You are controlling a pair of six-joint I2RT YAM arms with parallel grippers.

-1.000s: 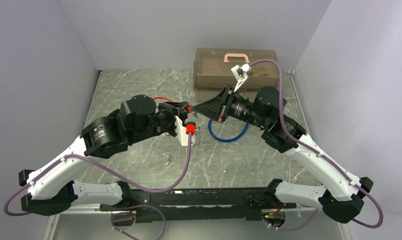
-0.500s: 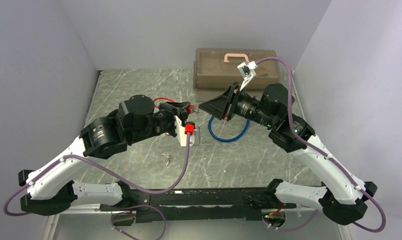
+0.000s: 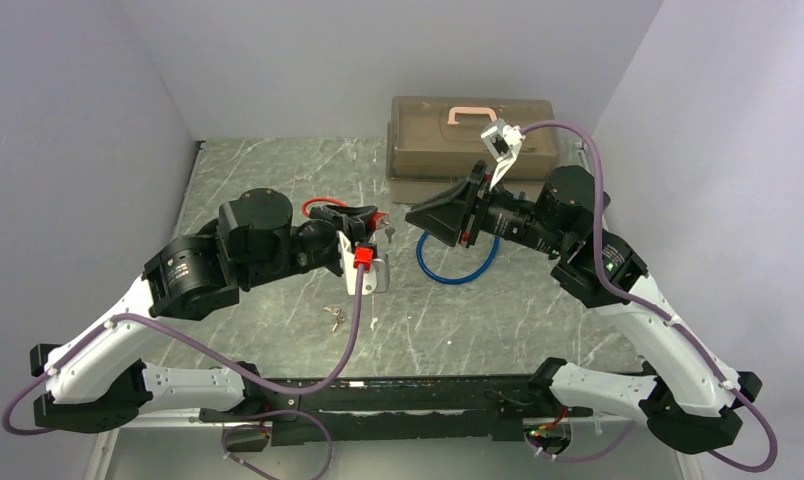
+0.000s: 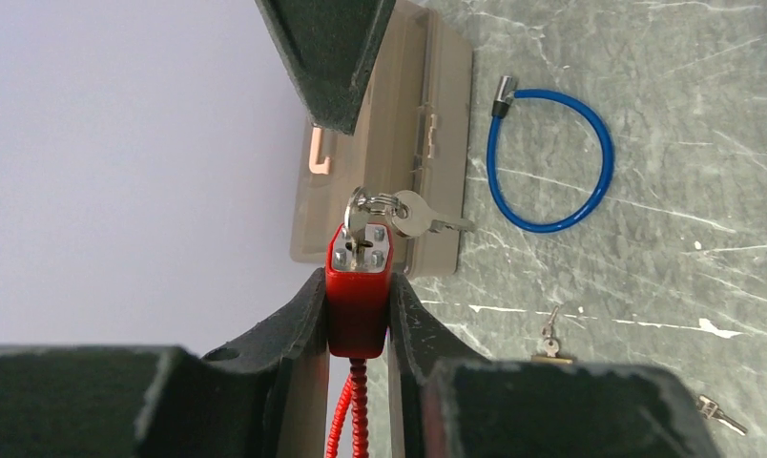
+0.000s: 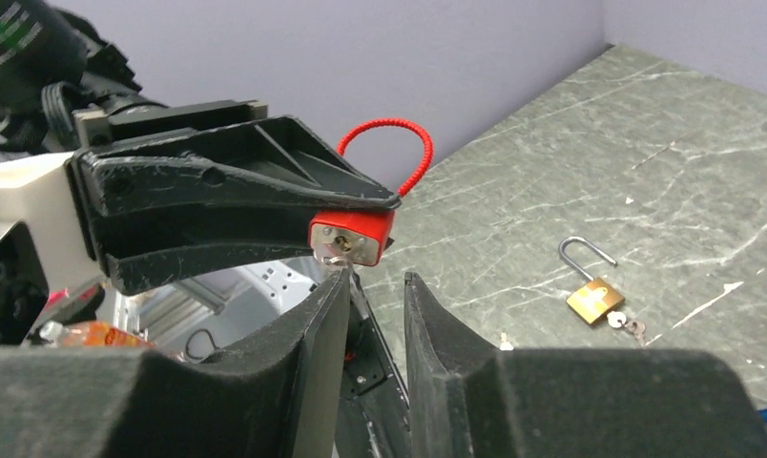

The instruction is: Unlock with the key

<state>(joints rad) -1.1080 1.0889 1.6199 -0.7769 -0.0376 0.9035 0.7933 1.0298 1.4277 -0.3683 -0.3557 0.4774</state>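
Red cable padlock point(image 4: 359, 310), silver key point(image 4: 359, 239) in keyhole: gripped by left hand point(image 4: 357, 282); right hand point(image 5: 375, 281) narrowly parted, empty, alongside.

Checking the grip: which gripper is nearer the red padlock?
Left. The left gripper is clamped on the red padlock; the right gripper hangs just off its keyed end, apart.

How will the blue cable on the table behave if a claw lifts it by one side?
The blue cable would probably keep much of its round shape but sag a little, since it lies in an even, springy-looking loop. It looks thin, so likely light. Its black end may swing, and the smooth coating might slip.
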